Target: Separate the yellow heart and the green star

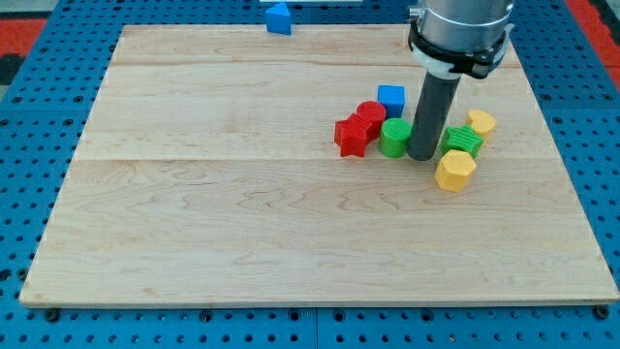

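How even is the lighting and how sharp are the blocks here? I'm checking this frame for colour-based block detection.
Camera view: lighting is soft and even, with no glare on the wooden board; only faint shadows beside the blocks; the red star and yellow block are sharp enough, and block shapes stay easy to read at this size; my tip hides part of the green blocks' gap.
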You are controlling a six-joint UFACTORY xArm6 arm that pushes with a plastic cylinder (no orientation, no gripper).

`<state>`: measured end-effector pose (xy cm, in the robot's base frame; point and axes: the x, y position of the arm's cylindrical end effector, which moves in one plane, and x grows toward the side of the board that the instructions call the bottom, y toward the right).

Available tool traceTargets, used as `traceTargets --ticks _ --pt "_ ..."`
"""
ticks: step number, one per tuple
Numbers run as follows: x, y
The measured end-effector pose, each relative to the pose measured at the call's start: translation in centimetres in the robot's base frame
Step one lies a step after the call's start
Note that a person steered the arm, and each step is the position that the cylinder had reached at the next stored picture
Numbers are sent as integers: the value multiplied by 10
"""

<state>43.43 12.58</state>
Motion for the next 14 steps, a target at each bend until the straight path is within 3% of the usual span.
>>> traceTargets --ticks 2,3,4,5,9,10,13,14 --pt "20 -9" --pt "102 27" --pt "93 114" --pt "45 137" --pt "-49 76" --pt "-20 61" --pt "-9 64" --pt "-42 97"
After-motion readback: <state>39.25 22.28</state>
